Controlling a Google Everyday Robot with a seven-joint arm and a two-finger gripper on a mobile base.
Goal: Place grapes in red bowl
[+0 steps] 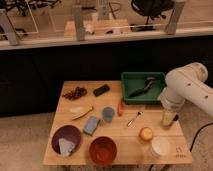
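The grapes (76,93) are a small dark reddish-purple bunch at the far left of the wooden table (165,145). The red bowl (103,149) stands empty at the front edge, near the middle. My gripper (168,118) hangs below the white arm (187,90) at the table's right side, far from both the grapes and the bowl. It points down toward the table top, and nothing shows in it.
A flat black object (101,90) lies beside the grapes. A green tray (143,86) with dark tools stands at the back right. A maroon plate (66,138) with a pale item, blue sponge (91,125), grey cup (108,113), banana (82,113), carrot (120,107), spoon (133,119), orange (145,133) and white bowl (160,146) lie around.
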